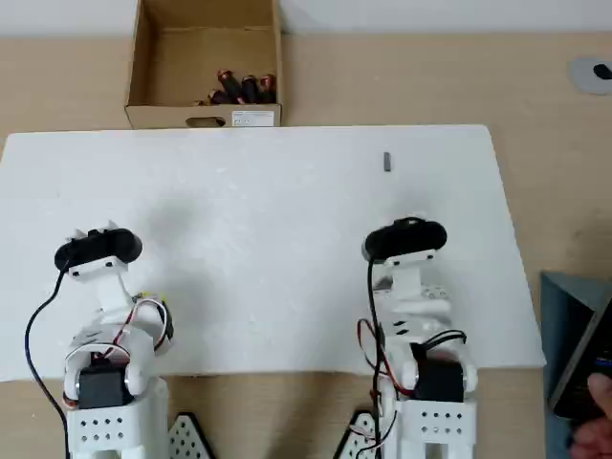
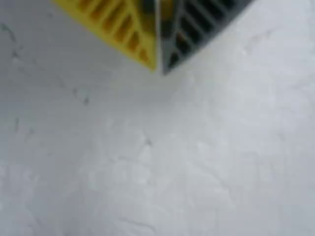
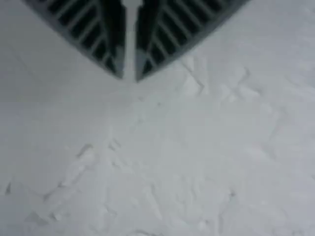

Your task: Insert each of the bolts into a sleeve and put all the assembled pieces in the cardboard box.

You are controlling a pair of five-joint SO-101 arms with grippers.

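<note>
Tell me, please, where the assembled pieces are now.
In the high view, the assembled pieces lie clustered inside the cardboard box, against its near wall toward the right corner, beyond the far edge of the white sheet.

Wooden table [image 1: 402,81]: white sheet [image 1: 258,249], cardboard box [image 1: 164,117]

The sheet [image 1: 277,191] lies on the table [image 1: 555,172]. Just behind the sheet's far edge, toward its left end, stands the box [image 1: 172,117]. The assembled pieces [image 1: 244,88] lie inside it, in the right corner nearest the sheet. A small part [image 1: 387,162] lies on the sheet near the far edge, right of middle. The left arm [image 1: 105,316] stands over the sheet's near left corner, and the right arm [image 1: 416,316] over its near edge, right of middle.
</note>
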